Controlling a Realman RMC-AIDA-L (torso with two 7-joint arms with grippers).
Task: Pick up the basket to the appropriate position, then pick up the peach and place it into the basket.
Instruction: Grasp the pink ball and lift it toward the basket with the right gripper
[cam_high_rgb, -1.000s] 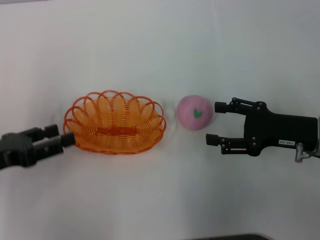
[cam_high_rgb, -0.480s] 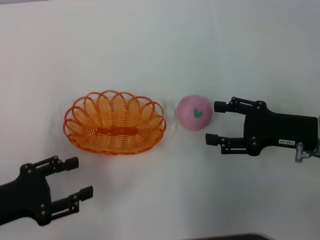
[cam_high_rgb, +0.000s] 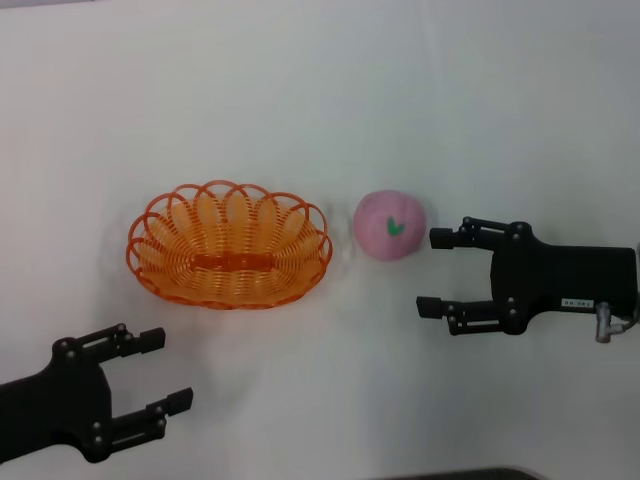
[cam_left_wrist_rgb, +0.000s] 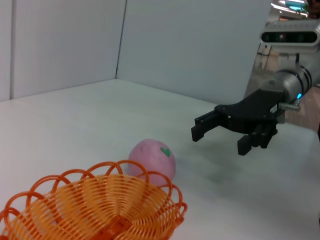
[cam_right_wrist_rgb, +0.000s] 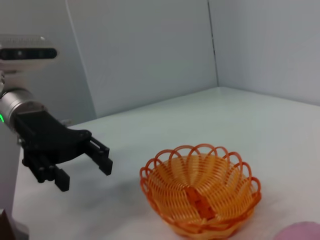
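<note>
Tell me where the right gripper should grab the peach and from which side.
Grip the peach across its widest middle, probably coming in level from the robot's right, where the open right gripper already faces it. It is a round ball sitting free on the table, and the basket lies close on its other side. The left gripper hangs open, nearer the robot than the basket.

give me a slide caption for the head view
Empty basket beside peach on table; right end effector open near peach, left end effector open, clear of basket.
</note>
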